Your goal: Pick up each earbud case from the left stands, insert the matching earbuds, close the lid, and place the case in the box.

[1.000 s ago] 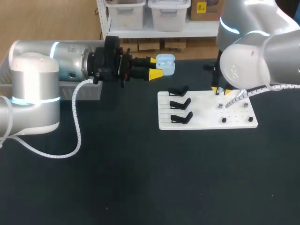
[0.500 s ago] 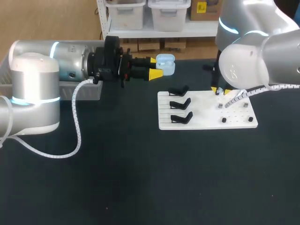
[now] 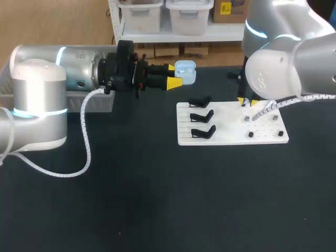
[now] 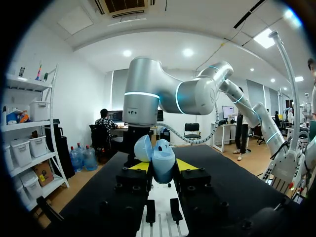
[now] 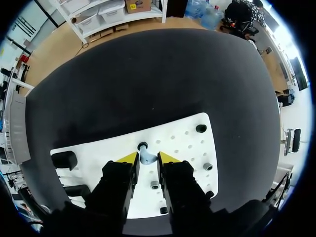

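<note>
A light blue earbud case (image 3: 185,72) with its lid up hangs above the table behind the white board (image 3: 231,137). My left gripper (image 3: 172,75) is shut on it. In the left wrist view the case (image 4: 162,159) sits upright between the yellow tips of that gripper (image 4: 163,167). My right gripper (image 3: 247,101) is down over the board's peg side. In the right wrist view a small light blue earbud (image 5: 146,157) stands on a peg, and the right gripper (image 5: 147,158) is shut on it from both sides.
Three black stands (image 3: 202,116) line the board's left half, all bare. Small dark pegs (image 3: 251,134) dot its right half. A grey bin (image 3: 100,102) sits at the table's left edge behind my left arm. A white cable (image 3: 84,152) loops onto the table.
</note>
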{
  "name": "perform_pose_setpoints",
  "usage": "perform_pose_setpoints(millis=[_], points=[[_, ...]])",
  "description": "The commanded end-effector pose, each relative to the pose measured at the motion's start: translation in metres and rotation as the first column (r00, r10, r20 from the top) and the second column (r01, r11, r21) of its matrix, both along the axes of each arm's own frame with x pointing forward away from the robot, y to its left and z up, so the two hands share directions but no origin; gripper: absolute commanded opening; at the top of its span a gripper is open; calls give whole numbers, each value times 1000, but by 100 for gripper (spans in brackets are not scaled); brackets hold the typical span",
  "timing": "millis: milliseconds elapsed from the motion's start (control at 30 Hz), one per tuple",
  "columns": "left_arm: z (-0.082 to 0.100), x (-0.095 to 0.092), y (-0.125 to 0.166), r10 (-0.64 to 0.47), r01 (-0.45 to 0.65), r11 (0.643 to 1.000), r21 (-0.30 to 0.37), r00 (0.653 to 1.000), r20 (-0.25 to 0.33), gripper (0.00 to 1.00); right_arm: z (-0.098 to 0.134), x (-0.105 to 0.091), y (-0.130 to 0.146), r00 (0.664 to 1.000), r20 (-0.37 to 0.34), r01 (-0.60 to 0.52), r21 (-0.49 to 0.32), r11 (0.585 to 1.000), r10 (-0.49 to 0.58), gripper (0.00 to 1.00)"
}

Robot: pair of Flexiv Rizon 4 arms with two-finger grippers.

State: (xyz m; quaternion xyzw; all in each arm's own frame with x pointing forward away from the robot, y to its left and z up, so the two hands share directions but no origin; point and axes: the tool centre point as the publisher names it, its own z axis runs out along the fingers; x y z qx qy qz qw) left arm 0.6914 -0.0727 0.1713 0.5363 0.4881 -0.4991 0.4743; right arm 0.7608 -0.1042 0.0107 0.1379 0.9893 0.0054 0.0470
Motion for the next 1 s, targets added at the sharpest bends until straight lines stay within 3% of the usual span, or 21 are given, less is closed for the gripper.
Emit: perform_pose_setpoints(millis=[33,233,333,400,633,767,1000], points=[[-1,-2,0,5,-5,1000,-3,1000,4,0,-1,0,0,1000,0,2,-2,1000,-2,27],[-1,-2,0,5,-5,1000,-3,1000,4,0,0,1,1,1000,2,1,-1,1000,-1,25],[-1,-2,0,5,-5,1000,-3,1000,4,0,-1,1,2,1000,2,1,-2,1000,-1,16],[-1,-2,0,5,-5,1000,-3,1000,4,0,-1,1,2,1000,2,0,-3,1000,0,0],[-1,-2,0,5,-5,1000,-3,1000,4,0,4,-1,1,1000,10,-4,-9,1000,4,0],[-1,-2,0,5,-5,1000,-3,1000,4,0,22,-6,-1,999,50,-11,-34,999,12,0],[-1,-2,0,5,-5,1000,-3,1000,4,0,79,-13,-1,984,162,-55,-92,994,70,0]])
